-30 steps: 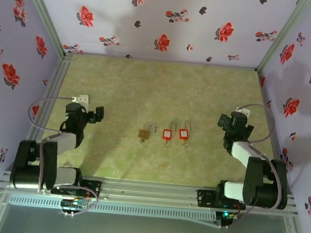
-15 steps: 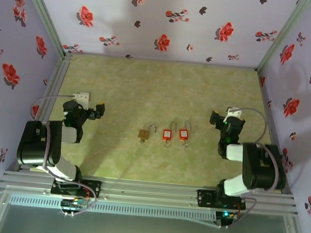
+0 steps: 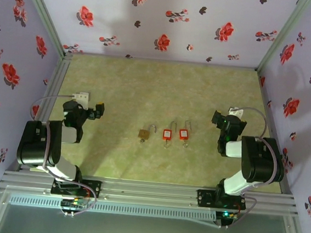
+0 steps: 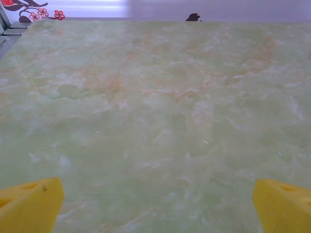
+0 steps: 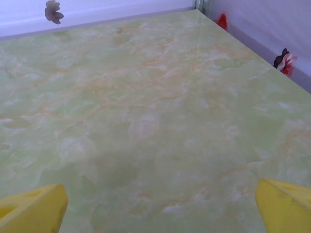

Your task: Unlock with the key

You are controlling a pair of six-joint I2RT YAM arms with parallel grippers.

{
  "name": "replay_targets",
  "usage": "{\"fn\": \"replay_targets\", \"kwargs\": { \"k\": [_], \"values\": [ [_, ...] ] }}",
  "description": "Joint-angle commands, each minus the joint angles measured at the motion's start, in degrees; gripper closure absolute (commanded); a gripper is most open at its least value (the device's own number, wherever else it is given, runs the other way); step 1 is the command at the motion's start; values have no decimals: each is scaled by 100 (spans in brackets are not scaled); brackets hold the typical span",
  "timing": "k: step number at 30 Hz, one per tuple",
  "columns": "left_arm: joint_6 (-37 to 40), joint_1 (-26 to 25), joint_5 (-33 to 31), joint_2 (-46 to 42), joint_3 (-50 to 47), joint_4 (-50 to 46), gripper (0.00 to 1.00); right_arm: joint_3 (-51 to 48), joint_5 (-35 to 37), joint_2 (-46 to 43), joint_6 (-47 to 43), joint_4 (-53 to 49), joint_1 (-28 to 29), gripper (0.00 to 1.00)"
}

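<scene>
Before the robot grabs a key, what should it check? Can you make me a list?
1. Padlocks lying free on the table: ok.
2. The two red padlocks lie apart, not stacked: ok.
3. Left pincer open and empty: ok.
4. Right pincer open and empty: ok.
5. A pincer lined up over a key: not ok, both are off to the sides.
6. Which key fits which padlock: cannot tell.
</scene>
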Motion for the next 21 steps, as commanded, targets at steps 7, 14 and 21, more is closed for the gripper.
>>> {"fn": "replay_targets", "kwargs": {
  "k": [7, 14, 21],
  "values": [
    [-39, 45, -116, 51, 100, 151, 0, 85, 150, -46, 57, 123, 31, 1],
    [-45, 45, -116, 43, 86, 173, 0, 87, 149, -48, 57, 123, 28, 1],
    [-34, 45, -116, 45, 84, 173, 0, 67, 146, -45, 75, 148, 17, 1]
  ]
}}
